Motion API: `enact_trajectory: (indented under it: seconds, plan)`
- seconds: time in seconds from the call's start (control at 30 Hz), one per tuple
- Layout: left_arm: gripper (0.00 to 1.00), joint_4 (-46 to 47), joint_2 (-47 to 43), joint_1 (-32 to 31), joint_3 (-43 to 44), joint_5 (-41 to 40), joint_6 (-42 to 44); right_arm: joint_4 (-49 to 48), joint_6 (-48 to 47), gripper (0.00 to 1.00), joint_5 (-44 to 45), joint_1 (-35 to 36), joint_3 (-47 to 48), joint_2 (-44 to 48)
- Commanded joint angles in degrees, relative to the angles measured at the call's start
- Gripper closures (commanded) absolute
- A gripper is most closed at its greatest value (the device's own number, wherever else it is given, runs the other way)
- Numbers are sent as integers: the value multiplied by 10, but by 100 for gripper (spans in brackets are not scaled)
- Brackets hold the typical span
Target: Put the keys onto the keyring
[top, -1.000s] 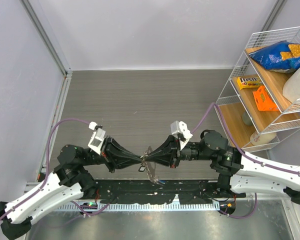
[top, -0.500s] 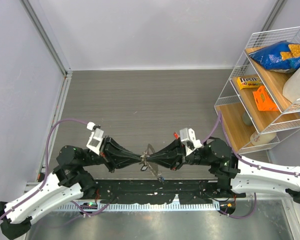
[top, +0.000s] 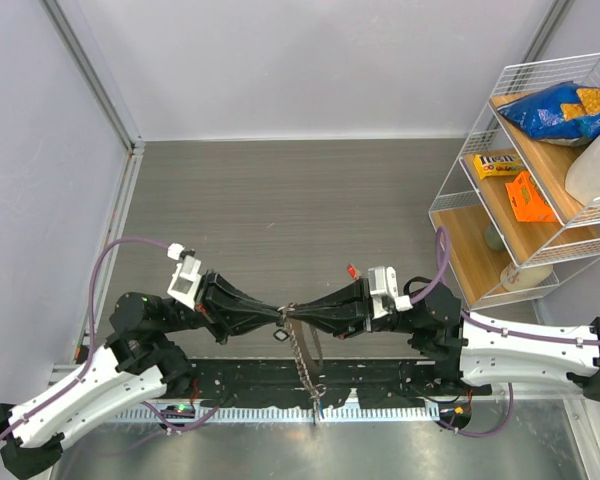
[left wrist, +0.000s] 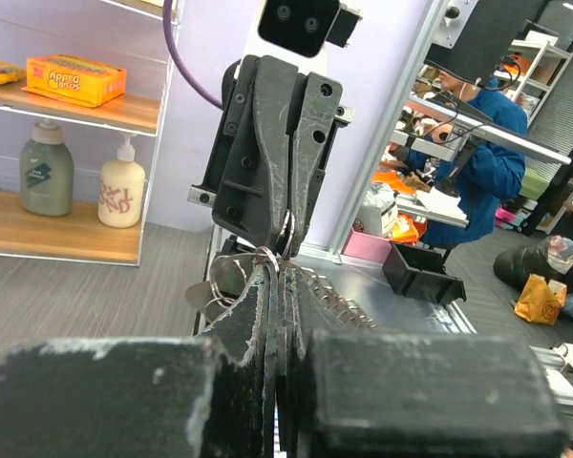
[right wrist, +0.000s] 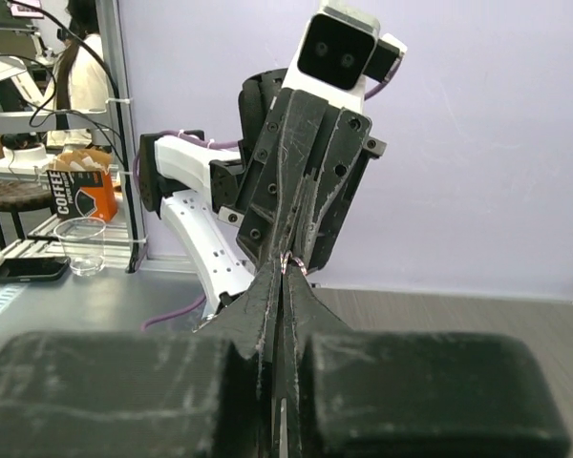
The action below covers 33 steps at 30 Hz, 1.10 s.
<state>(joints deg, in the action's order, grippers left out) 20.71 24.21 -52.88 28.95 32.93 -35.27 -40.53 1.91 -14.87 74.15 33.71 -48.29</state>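
In the top view my left gripper (top: 282,316) and right gripper (top: 294,316) meet tip to tip above the table's near edge, both shut on the keyring (top: 285,330). Its beaded chain (top: 302,360) trails from the tips toward the near rail, ending in a small dark piece (top: 319,402) too small to name. In the left wrist view, thin wire loops (left wrist: 231,277) and the chain (left wrist: 339,298) spread out either side of my left gripper (left wrist: 280,265). From the right wrist, a small wire loop (right wrist: 297,266) sits at my right gripper (right wrist: 286,264). I cannot make out the keys' coloured heads.
A wire shelf rack (top: 525,170) stands at the right with a blue bag (top: 560,108), a yellow pack (top: 497,163) and an orange pack (top: 529,197). A black slotted rail (top: 310,382) runs along the near edge under the chain. Purple cables (top: 120,255) loop by both arms.
The right wrist has rolled and risen a little. The chain, bunched by the tips a second ago, has swung out and now trails toward the near rail.
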Motion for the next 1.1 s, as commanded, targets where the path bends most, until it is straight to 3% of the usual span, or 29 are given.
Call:
enact_trajectory:
  seconds: [0.0, 0.17, 0.33, 0.47, 0.9, 1.07]
  plan:
    - [100, -18, 8, -4, 14, 9, 11, -80, -45, 94, -23, 3, 27, 1]
    - [99, -88, 18, -4, 40, -27, 24, 18, -60, 94, -61, 3, 45, 23]
    - [79, -269, 12, -4, 109, -176, 63, 98, -72, 94, -82, 3, 35, 79]
    - [66, -341, 32, -3, 162, -215, 91, 172, -76, 94, -76, 3, 33, 121]
    - [49, -319, 184, -4, 196, -191, 119, 309, -22, 94, 107, 3, -18, 272]
    - [34, -295, 274, -4, 216, -211, 122, 384, 20, 94, 228, 3, -15, 311]
